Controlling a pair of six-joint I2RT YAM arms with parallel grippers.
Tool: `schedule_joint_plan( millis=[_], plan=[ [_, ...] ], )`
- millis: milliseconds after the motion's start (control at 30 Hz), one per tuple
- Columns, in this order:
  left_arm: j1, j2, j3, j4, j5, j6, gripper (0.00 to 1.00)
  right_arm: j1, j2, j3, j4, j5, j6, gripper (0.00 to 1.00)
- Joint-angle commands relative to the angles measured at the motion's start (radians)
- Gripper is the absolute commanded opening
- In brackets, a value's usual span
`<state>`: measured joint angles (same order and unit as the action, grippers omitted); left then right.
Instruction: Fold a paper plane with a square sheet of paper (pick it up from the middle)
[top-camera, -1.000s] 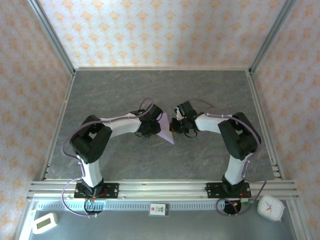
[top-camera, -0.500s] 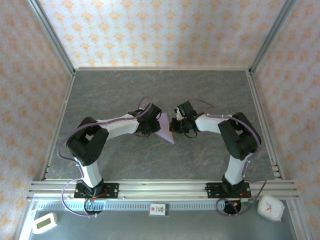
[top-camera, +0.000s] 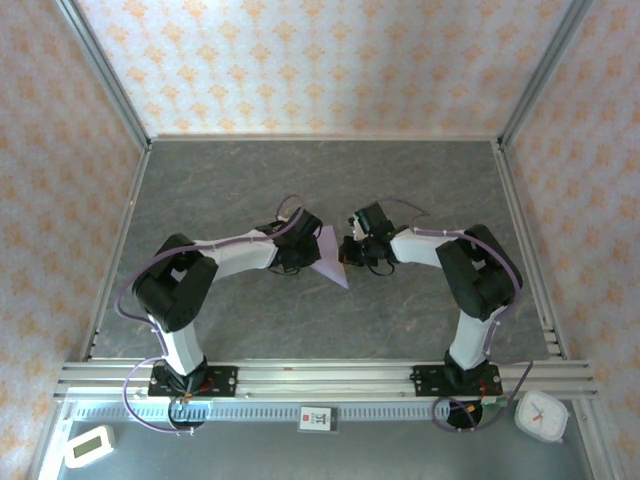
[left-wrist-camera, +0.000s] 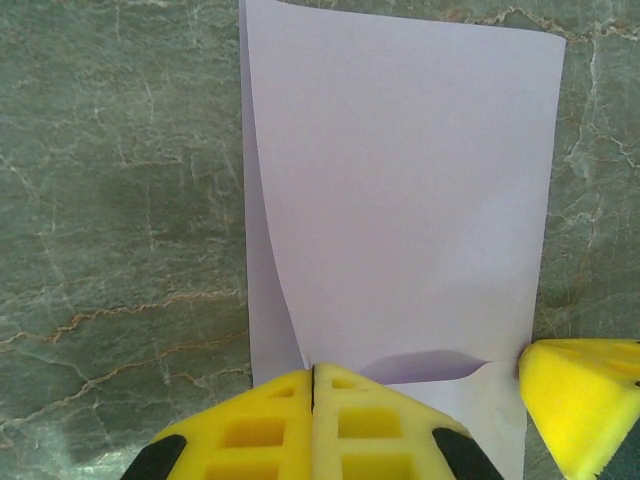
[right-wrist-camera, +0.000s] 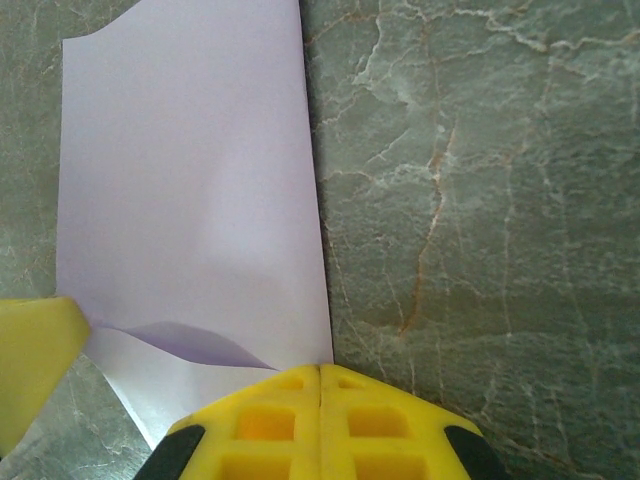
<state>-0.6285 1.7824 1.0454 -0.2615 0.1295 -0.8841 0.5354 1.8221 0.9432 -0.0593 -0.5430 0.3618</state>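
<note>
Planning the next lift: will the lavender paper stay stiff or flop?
Probably floppy: the lavender paper buckles beside the left gripper. Likely light and crease-prone too, since it looks thin and one layer curls up along an edge.

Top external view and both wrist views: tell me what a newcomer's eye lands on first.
The folded lavender paper at mid-table, a pale wedge on the grey marbled table, with both arms bent inward to meet over it. Up close, the left gripper and right gripper show bright yellow fingers, shut, tips at the paper's near edge, where a small flap bows up.
</note>
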Motion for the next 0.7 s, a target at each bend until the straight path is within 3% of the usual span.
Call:
schedule_joint_plan(
  millis=[0, 267, 467, 667],
  plan=[
    [-0.007, -0.049, -0.019, 0.014, -0.004, 0.019, 0.00, -0.005, 0.071, -0.049, -0.106, 0.089, -0.011, 0.00],
    [-0.007, -0.084, -0.033, 0.022, 0.047, -0.032, 0.00, -0.005, -0.008, 0.063, -0.176, 0.064, -0.030, 0.00],
    [-0.007, -0.084, -0.034, 0.018, 0.079, -0.084, 0.00, 0.010, -0.095, 0.074, -0.180, 0.051, 0.001, 0.13],
    [-0.008, -0.101, -0.044, 0.014, 0.090, -0.150, 0.00, 0.092, -0.159, 0.024, -0.159, 0.144, 0.008, 0.22]
  ],
)
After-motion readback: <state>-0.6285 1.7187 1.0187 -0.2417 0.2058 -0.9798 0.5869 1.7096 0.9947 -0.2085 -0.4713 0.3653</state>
